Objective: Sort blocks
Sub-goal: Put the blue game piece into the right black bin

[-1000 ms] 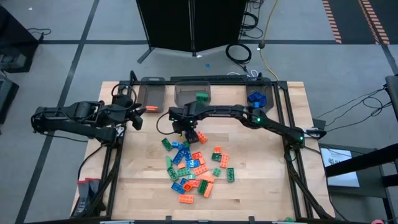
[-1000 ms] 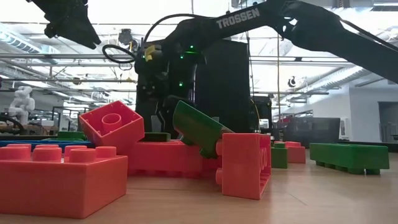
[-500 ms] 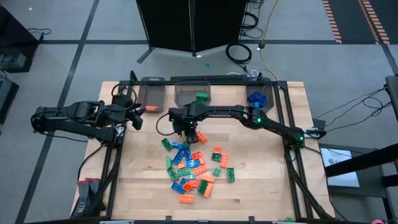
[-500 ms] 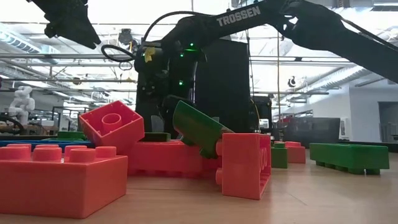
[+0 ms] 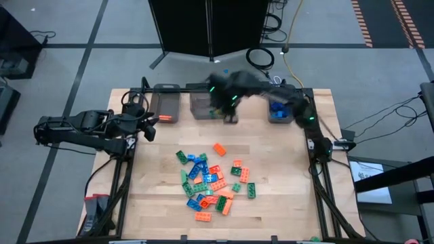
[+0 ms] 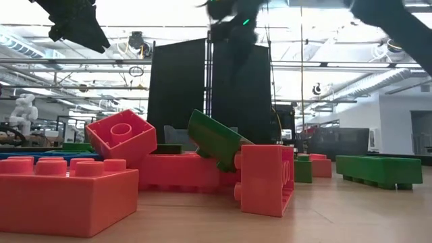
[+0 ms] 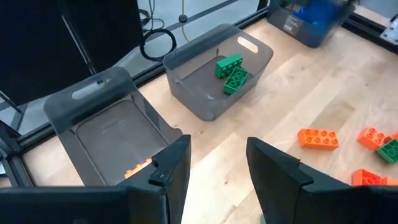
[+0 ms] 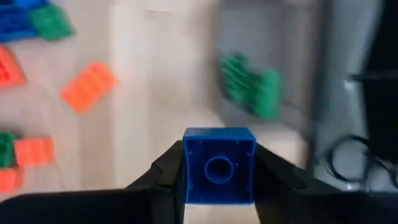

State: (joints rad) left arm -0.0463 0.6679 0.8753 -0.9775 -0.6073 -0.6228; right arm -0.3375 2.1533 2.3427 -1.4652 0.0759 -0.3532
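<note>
The blocks (image 5: 213,179) lie in a loose pile of orange, green and blue bricks on the middle of the table; in the low view they fill the foreground (image 6: 169,169). My right gripper (image 5: 229,115) hovers near the middle grey bin (image 5: 210,103), shut on a blue brick (image 8: 219,165). My left gripper (image 5: 150,125) waits open at the table's left side, beside the left bin (image 5: 166,105); its own view shows the gripper (image 7: 217,168) open, with nothing between its fingers. My right gripper pinches the blue brick between its two fingers, one on each side wall (image 8: 186,168). The brick's hollow underside faces the wrist camera. It is lifted clear of the table, above bare wood near the middle bin.
Three grey bins stand along the far edge: the left one holds orange pieces (image 7: 137,167), the middle one green bricks (image 7: 231,70), the right one blue bricks (image 5: 279,108). Bare wood lies between pile and bins. A single orange brick (image 5: 219,148) lies apart from the pile.
My right gripper has risen from the far side of the pile with the blue brick and swung fast toward the far edge and to the right, now near the middle bin. The orange brick it stood over now shows. The left arm has kept still.
</note>
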